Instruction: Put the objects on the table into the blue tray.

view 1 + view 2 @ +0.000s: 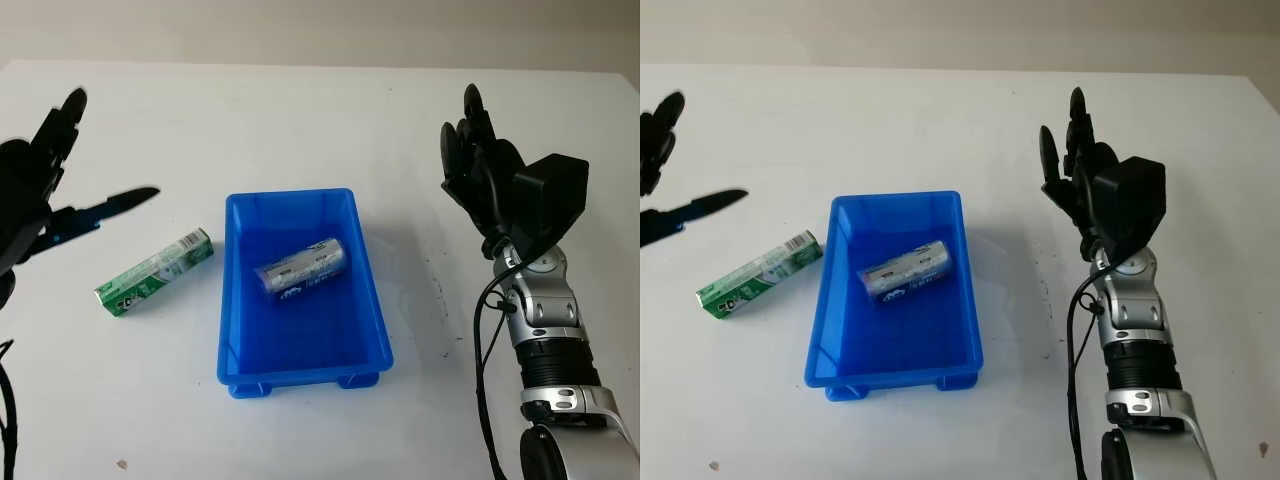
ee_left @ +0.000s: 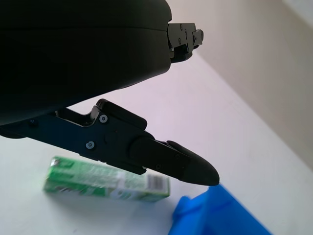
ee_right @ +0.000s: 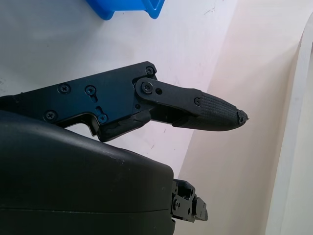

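The green pack (image 1: 153,271) lies flat on the white table (image 1: 300,130), tilted, just beside the tray's (image 1: 372,300) left wall and not touching it, and it sits just below and inward of the left hand (image 1: 40,195). That left hand is up off the table at the far left, open and holding nothing, one finger (image 1: 120,203) stretched toward the tray above the pack; in the left wrist view that same finger (image 2: 186,164) hangs over the pack (image 2: 105,178) with the tray's blue corner (image 2: 215,215) just beyond. Inside the tray a silver roll (image 1: 302,269) lies on its side, slanted, in the upper half of the floor. Over to the right hand (image 1: 480,165): it stands clear of the tray on the far side, raised, fingers pointing up and away, open with nothing in it; the right wrist view shows one finger (image 3: 205,108) straight out over bare table.
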Robot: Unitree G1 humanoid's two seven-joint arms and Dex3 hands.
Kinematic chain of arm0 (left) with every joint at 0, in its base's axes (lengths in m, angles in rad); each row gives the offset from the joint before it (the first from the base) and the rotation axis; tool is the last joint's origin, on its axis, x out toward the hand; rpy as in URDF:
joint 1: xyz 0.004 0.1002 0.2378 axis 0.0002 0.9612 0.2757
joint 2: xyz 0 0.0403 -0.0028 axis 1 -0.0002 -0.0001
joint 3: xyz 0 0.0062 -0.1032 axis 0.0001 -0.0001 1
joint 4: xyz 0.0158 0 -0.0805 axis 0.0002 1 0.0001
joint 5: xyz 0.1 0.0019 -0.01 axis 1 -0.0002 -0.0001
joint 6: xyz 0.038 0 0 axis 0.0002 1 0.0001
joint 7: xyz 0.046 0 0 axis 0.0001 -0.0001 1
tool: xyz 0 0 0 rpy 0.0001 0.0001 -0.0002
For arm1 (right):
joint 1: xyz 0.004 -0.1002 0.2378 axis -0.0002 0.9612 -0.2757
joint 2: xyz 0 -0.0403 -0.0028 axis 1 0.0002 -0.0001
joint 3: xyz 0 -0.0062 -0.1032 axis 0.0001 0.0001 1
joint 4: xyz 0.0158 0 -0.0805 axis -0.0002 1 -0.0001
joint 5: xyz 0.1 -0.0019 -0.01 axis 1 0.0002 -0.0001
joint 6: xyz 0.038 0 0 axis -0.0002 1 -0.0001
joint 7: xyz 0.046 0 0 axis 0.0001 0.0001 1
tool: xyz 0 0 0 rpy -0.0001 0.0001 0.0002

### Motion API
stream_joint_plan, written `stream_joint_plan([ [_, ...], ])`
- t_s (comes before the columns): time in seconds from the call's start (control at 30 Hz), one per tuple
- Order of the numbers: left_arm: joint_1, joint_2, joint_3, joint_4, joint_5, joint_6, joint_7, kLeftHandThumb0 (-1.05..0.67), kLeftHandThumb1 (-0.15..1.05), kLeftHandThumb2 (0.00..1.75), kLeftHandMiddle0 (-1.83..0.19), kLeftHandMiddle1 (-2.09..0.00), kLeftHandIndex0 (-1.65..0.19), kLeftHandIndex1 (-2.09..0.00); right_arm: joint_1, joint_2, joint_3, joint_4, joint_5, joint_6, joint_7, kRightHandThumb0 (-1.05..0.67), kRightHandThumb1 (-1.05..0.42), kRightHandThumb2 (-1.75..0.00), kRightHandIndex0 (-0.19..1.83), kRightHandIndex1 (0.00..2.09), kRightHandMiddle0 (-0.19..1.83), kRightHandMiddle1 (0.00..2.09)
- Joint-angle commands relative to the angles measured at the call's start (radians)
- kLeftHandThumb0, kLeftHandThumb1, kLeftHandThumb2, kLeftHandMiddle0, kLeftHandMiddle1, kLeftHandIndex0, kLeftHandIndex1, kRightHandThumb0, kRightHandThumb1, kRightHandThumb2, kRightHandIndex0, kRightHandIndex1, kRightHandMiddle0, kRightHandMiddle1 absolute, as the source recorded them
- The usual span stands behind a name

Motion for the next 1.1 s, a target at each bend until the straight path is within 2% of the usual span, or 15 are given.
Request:
stream_joint_plan([
  [0.0,0.019,0.026,-0.004,-0.016,0.011,0.007,-0.010,-0.74,0.96,0.05,0.11,-0.05,0.13,-0.05,0.008,-0.002,-0.004,-0.016,0.009,0.002,0.005,-0.73,-1.05,-0.62,-0.19,0.00,-0.19,0.00],
  [0.13,0.032,0.032,-0.038,0.021,0.021,0.016,-0.022,-0.80,0.97,0.06,0.12,-0.05,0.15,-0.04,0.003,-0.004,-0.002,-0.010,0.004,0.005,0.004,-0.73,-1.05,-0.62,-0.19,0.00,-0.19,0.00],
  [0.37,0.077,0.030,-0.147,0.120,0.049,-0.112,-0.037,-0.78,0.97,0.06,0.16,-0.04,0.17,-0.04,0.000,-0.012,-0.001,-0.011,-0.003,0.009,0.007,-0.73,-1.05,-0.62,-0.19,0.00,-0.19,0.00],
  [0.57,0.073,0.039,-0.237,0.142,0.083,-0.092,-0.060,-0.82,0.97,0.06,0.14,-0.06,0.18,-0.01,0.004,-0.020,-0.004,-0.018,-0.003,-0.010,0.022,-0.72,-1.05,-0.62,-0.19,0.00,-0.19,0.00],
  [0.67,0.074,0.050,-0.283,0.143,0.118,-0.080,-0.071,-0.86,0.98,0.06,0.07,-0.08,0.16,-0.03,0.006,-0.022,-0.006,-0.029,-0.005,0.001,0.021,-0.71,-1.05,-0.61,-0.19,0.00,-0.19,0.00],
  [0.7,0.075,0.054,-0.297,0.142,0.129,-0.075,-0.074,-0.87,0.98,0.06,-0.04,-0.14,0.16,-0.03,0.006,-0.022,-0.005,-0.031,-0.007,0.003,0.020,-0.71,-1.05,-0.61,-0.19,0.00,-0.19,0.00],
  [0.73,0.077,0.058,-0.309,0.142,0.138,-0.069,-0.081,-0.88,0.99,0.06,-0.11,-0.21,0.15,-0.04,0.007,-0.023,-0.004,-0.030,-0.009,-0.001,0.019,-0.71,-1.05,-0.61,-0.19,0.00,-0.19,0.00],
  [0.8,0.084,0.063,-0.327,0.146,0.160,-0.077,-0.085,-0.91,1.00,0.06,-0.03,-0.65,0.16,-0.05,0.007,-0.024,-0.004,-0.029,-0.007,-0.006,0.026,-0.71,-1.05,-0.62,-0.19,0.00,-0.19,0.00],
  [0.83,0.090,0.067,-0.340,0.149,0.180,-0.087,-0.080,-0.92,1.00,0.05,0.03,-1.16,0.15,-0.05,0.006,-0.024,-0.006,-0.027,-0.003,-0.007,0.030,-0.71,-1.05,-0.62,-0.19,0.00,-0.19,0.00],
  [0.93,0.114,0.082,-0.394,0.158,0.300,-0.134,-0.020,-0.88,0.99,0.05,0.13,-1.77,0.10,-0.08,0.003,-0.022,-0.007,-0.023,-0.001,-0.007,0.030,-0.70,-1.05,-0.62,-0.19,0.00,-0.19,0.00],
  [0.97,0.123,0.101,-0.435,0.165,0.389,-0.153,0.015,-0.87,0.99,0.06,0.11,-1.93,0.07,-0.09,0.003,-0.021,-0.008,-0.022,0.001,-0.008,0.031,-0.70,-1.05,-0.62,-0.19,0.00,-0.19,0.00],
  [1.0,0.128,0.111,-0.474,0.170,0.473,-0.159,0.041,-0.88,1.02,0.07,0.15,-2.00,0.05,-0.10,0.003,-0.020,-0.009,-0.024,0.003,-0.006,0.032,-0.70,-1.05,-0.62,-0.19,0.00,-0.19,0.00],
  [1.03,0.132,0.115,-0.504,0.179,0.550,-0.167,0.066,-0.83,1.03,0.07,0.17,-1.97,0.02,-0.11,0.004,-0.020,-0.009,-0.025,0.005,-0.005,0.034,-0.69,-1.05,-0.62,-0.19,0.00,-0.19,0.00],
  [1.07,0.137,0.118,-0.527,0.191,0.613,-0.189,0.094,-0.80,1.04,0.07,0.18,-2.03,0.00,-0.12,0.004,-0.020,-0.009,-0.025,0.006,-0.007,0.036,-0.69,-1.05,-0.62,-0.19,0.00,-0.19,0.00],
])
